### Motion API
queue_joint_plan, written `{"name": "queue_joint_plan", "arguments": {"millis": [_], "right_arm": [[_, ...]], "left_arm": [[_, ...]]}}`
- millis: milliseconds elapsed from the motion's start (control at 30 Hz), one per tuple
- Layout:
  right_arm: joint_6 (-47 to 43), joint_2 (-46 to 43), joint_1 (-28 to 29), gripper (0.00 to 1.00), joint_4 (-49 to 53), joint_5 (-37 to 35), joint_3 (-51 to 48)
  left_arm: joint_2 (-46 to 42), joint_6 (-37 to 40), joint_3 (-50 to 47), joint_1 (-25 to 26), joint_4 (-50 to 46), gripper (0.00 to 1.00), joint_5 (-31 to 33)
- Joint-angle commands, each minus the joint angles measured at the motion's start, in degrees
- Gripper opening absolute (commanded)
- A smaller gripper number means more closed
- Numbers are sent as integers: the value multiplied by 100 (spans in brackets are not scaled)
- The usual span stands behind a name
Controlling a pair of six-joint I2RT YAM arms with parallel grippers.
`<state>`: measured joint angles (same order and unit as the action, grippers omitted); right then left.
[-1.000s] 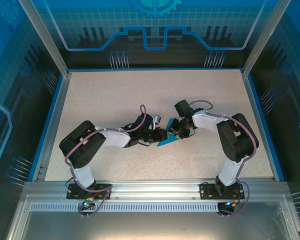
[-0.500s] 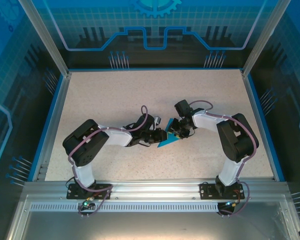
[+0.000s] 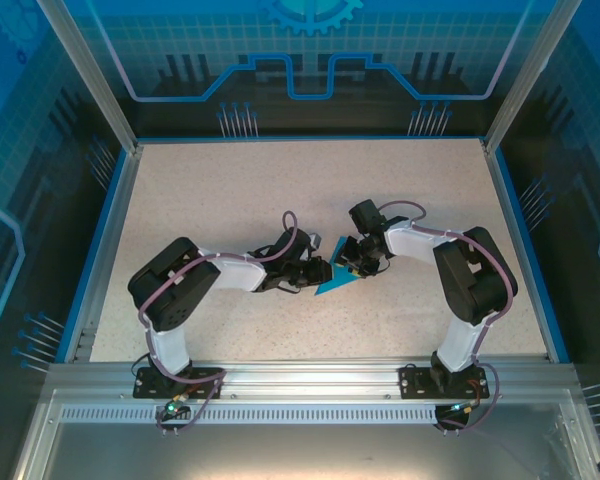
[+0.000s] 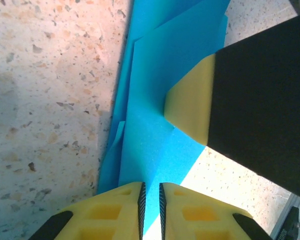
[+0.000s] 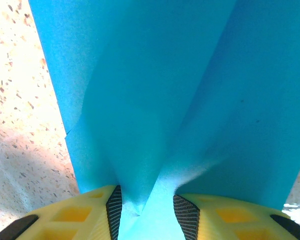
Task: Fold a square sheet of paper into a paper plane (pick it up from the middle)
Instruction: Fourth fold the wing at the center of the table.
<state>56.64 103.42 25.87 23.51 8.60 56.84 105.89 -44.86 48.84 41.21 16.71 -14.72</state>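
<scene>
I see the half-folded paper plane [image 3: 336, 281] lying mid-table [image 3: 230, 190], right between both pincers; my left pincer [image 4: 150, 192] is nearly together, closing over the blue paper; my right pincer [image 5: 145, 197] is part open over bunched layers, jaws a little wider apart.

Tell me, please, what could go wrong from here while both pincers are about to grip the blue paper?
1. The left pincer seems about to pinch just the edge of the blue paper; a tug might slip it free.
2. In the right pincer the sheet bunches into a ridge between the pads, which may press in a stray crease.
3. Both are about to grip one thin sheet close together; moving apart could tear it.
</scene>
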Motion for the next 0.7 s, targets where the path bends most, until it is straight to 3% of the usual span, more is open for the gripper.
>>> {"name": "queue_joint_plan", "arguments": {"millis": [0, 433, 667], "right_arm": [[42, 750, -108, 41, 501, -1022, -569], [40, 775, -108, 41, 504, -1018, -560], [36, 736, -115, 41, 506, -990, -525]], "left_arm": [[138, 109, 161, 29, -200, 19, 144], [167, 144, 188, 28, -365, 18, 268], [222, 147, 188, 33, -466, 11, 266]]}}
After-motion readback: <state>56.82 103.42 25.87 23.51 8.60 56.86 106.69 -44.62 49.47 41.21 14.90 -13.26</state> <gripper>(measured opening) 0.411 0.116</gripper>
